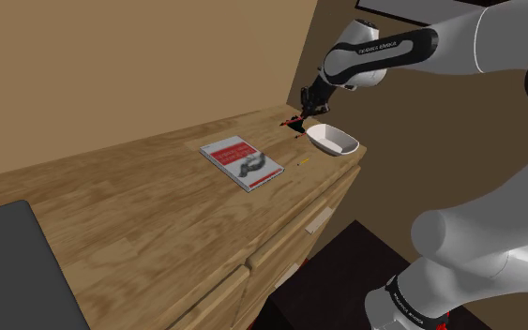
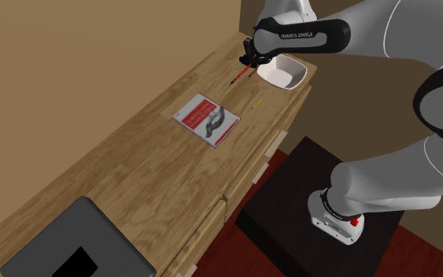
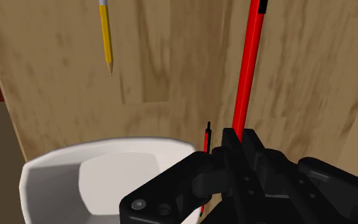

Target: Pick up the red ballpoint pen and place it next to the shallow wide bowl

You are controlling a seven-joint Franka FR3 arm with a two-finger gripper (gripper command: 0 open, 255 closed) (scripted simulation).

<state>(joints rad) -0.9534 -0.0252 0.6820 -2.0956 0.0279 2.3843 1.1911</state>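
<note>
My black gripper (image 1: 306,110) is shut on the red ballpoint pen (image 1: 292,119), just beside the bowl on the side away from the dresser's front edge. The pen (image 2: 239,75) slants out of the fingers over the wooden top. In the wrist view the red shaft (image 3: 246,70) runs up from the closed gripper (image 3: 234,143), with the bowl's rim (image 3: 75,162) right beside it. The shallow white bowl (image 1: 332,141) (image 2: 284,73) stands at the far corner of the dresser top (image 1: 140,216). I cannot tell whether the pen's far end touches the wood.
A red and grey book (image 1: 241,162) (image 2: 207,119) lies mid-top. A small yellow pencil (image 1: 301,161) (image 2: 255,102) (image 3: 106,32) rests between book and bowl. A grey laptop (image 1: 8,272) (image 2: 62,248) sits at the near end. Drawers front the dresser below its edge (image 1: 280,253).
</note>
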